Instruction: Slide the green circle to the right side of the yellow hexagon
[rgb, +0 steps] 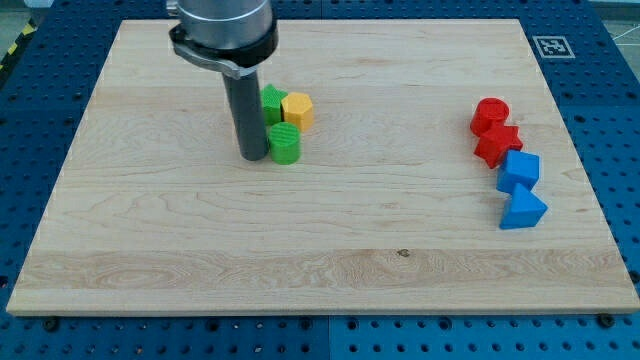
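Note:
The green circle (285, 143) sits on the wooden board, just below the yellow hexagon (297, 110) and touching or nearly touching it. A green star-shaped block (272, 103) sits against the hexagon's left side, partly hidden by my rod. My tip (253, 157) rests on the board right at the green circle's left side, touching or almost touching it.
At the view's right stand a red circle (490, 114), a red star-like block (498, 144), a blue block (519, 170) and a blue triangle-like block (522, 210) in a column. The wooden board (320, 260) lies on a blue perforated table.

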